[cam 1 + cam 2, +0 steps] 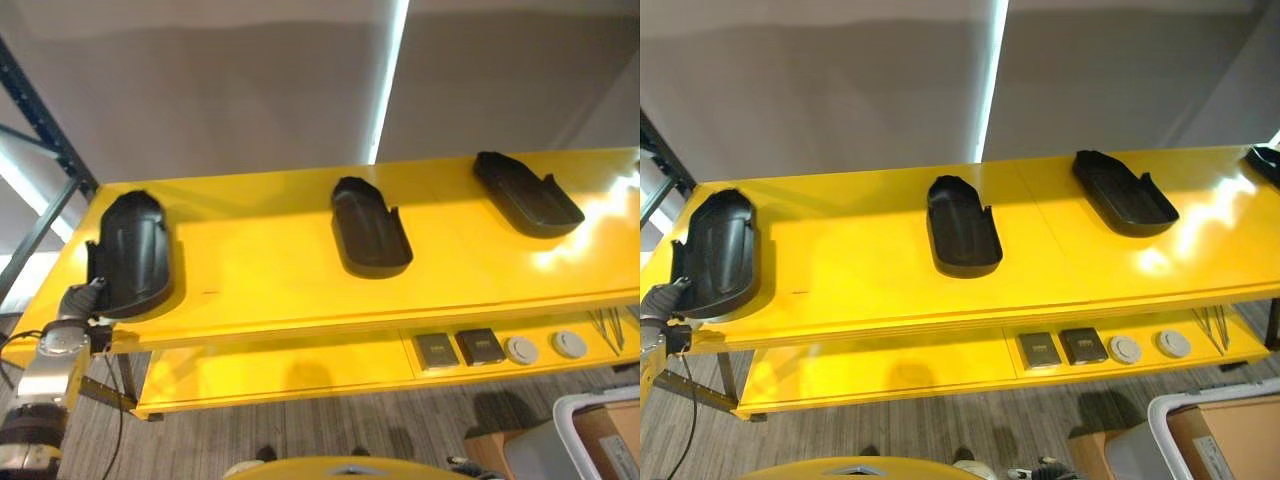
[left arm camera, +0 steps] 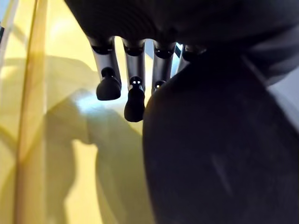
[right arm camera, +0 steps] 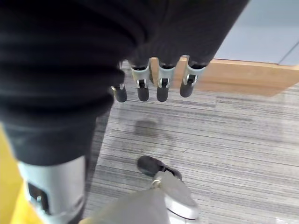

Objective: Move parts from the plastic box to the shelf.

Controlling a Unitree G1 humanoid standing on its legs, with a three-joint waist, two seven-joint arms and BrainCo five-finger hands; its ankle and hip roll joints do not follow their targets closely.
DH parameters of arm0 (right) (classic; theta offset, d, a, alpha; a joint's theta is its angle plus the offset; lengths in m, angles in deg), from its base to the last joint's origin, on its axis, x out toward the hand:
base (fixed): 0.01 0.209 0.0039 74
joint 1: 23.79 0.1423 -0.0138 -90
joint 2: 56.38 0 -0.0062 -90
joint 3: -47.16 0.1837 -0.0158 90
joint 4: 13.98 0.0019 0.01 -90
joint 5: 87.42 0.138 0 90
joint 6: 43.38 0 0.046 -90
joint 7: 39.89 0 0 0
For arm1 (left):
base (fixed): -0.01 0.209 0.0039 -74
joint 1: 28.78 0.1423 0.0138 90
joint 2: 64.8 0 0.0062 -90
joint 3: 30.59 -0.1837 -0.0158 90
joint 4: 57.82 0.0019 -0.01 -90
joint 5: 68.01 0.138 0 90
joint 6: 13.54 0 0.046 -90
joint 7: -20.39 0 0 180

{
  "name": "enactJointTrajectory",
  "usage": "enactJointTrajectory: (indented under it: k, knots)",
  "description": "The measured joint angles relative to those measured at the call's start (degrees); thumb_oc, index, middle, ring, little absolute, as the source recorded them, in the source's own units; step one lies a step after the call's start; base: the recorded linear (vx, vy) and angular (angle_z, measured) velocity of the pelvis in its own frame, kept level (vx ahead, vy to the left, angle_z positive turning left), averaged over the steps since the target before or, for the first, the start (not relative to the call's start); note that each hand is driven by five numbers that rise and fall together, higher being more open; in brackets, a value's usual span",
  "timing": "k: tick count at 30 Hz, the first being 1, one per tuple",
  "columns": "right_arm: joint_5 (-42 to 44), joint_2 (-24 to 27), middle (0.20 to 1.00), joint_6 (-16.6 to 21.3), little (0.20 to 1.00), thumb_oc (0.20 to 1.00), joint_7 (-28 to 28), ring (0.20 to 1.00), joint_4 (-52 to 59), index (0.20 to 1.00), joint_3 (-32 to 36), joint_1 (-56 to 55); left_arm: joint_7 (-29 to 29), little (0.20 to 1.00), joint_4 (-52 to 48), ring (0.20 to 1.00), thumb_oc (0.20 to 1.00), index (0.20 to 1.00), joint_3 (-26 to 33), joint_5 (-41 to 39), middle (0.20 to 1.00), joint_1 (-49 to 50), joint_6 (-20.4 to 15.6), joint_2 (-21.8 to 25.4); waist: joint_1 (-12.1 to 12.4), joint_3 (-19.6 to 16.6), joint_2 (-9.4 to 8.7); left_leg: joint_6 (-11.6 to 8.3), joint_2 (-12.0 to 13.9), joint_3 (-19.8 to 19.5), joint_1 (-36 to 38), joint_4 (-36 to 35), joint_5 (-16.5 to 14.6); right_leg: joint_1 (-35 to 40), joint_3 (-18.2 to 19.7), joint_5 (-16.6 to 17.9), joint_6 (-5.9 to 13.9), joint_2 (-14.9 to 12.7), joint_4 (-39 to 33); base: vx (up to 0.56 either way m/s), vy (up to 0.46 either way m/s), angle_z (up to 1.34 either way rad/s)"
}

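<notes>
From the head we see our left hand (image 1: pixel 82 300) at the near end of the leftmost black part (image 1: pixel 130 250) on the yellow shelf (image 1: pixel 270 270). At the left wrist, closed fingers (image 2: pixel 108 84) grip it. At the right wrist, our right hand (image 3: pixel 154 79) hangs relaxed over floor (image 3: pixel 224 135).
</notes>
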Motion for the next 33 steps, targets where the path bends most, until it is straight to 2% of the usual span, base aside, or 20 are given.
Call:
enactJointTrajectory:
  k: [4,11,13,15,20,21,22,30,33]
  knots:
    - [0.0,0.9,1.0,-0.6,1.0,1.0,1.2,1.0,-0.3,1.0,0.0,-0.1,2.5,0.2,4.2,0.2,0.2,0.2,-2.6,1.7,0.2,-2.6,0.0,1.5,-1.0,0.5,-0.09,0.01,-0.1,0.7,0.0,0.0,-0.1,-0.4,0.6,0.0,0.0,0.1,0.0,0.04,0.03,-0.09]
    - [-2.0,1.7,1.0,0.5,1.0,1.0,1.5,1.0,-0.5,1.0,0.2,-0.1,7.3,0.2,4.4,0.2,0.2,0.2,-4.6,3.3,0.2,-4.4,-0.2,2.9,-2.9,2.3,-0.08,-0.59,0.0,2.2,0.9,-0.3,-0.8,-0.6,2.1,0.3,-0.02,0.0,0.0,0.04,0.029,-0.11]
    - [-2.2,1.8,1.0,0.6,1.0,1.0,2.0,1.0,-0.5,1.0,0.2,-0.6,9.2,0.2,4.7,0.2,0.2,0.2,-6.5,6.5,0.2,-4.7,-0.5,3.1,-3.2,2.5,-0.1,-0.6,0.0,2.4,1.2,-0.3,-0.9,-0.4,2.3,0.3,-0.02,0.2,0.0,0.03,0.015,-0.07]
    - [-2.2,1.8,1.0,1.4,1.0,1.0,2.0,1.0,-0.5,1.0,0.2,-0.5,11.9,0.2,4.7,0.2,0.2,0.2,-6.9,8.4,0.2,-5.2,-0.6,3.6,-3.3,2.5,-0.12,-0.2,0.1,3.0,1.6,-0.3,-0.7,-0.3,3.0,0.4,-0.02,0.3,0.0,0.01,0.011,-0.16]
    - [-2.2,1.8,1.0,1.7,1.0,1.0,2.0,1.0,-0.5,1.0,0.2,-0.5,13.6,0.2,4.8,0.2,0.2,0.2,-8.4,9.0,0.2,-5.2,-0.4,4.3,-3.4,2.5,-0.12,-0.48,0.1,3.8,2.3,-0.4,-1.1,0.2,3.6,0.5,-0.03,0.3,0.0,0.0,0.005,-0.07]
    - [-2.2,1.8,1.0,1.9,1.0,1.0,2.0,1.0,-0.8,1.0,0.2,-0.4,14.4,0.225,5.4,0.225,0.225,0.225,-8.5,9.1,0.225,-5.5,-0.4,4.4,-3.4,2.5,-0.11,-0.49,0.1,3.8,2.4,-0.4,-1.2,0.2,3.6,0.5,-0.03,0.3,-0.1,0.0,0.0,0.0]
    - [-2.2,1.8,1.0,1.9,1.0,1.0,2.0,1.0,-1.0,1.0,0.2,-0.4,14.8,1.0,6.3,1.0,1.0,1.0,-8.5,9.4,1.0,-5.9,-0.4,4.4,-3.4,2.5,-0.09,-0.53,0.1,3.8,2.5,-0.4,-1.2,0.2,3.6,0.5,-0.03,0.3,-0.1,0.0,0.0,0.0]
    - [-2.3,1.8,1.0,2.3,1.0,1.0,2.0,1.0,-1.0,1.0,-0.2,0.9,16.4,1.0,6.5,1.0,1.0,1.0,-8.6,11.8,1.0,-6.2,0.2,5.0,-3.2,2.5,0.05,-0.52,0.1,3.7,2.6,-0.4,-1.2,0.5,3.5,0.6,-0.12,0.1,-0.1,0.0,0.0,0.0]
    - [-2.3,1.8,1.0,2.3,1.0,1.0,2.0,1.0,-1.0,1.0,-1.1,1.5,16.8,1.0,5.8,1.0,1.0,1.0,-8.6,11.8,1.0,-6.1,0.0,7.2,-2.6,2.4,0.05,-0.47,0.1,3.7,2.6,-0.4,-1.2,0.6,3.5,0.7,-0.15,0.1,-0.1,0.0,0.0,0.0]
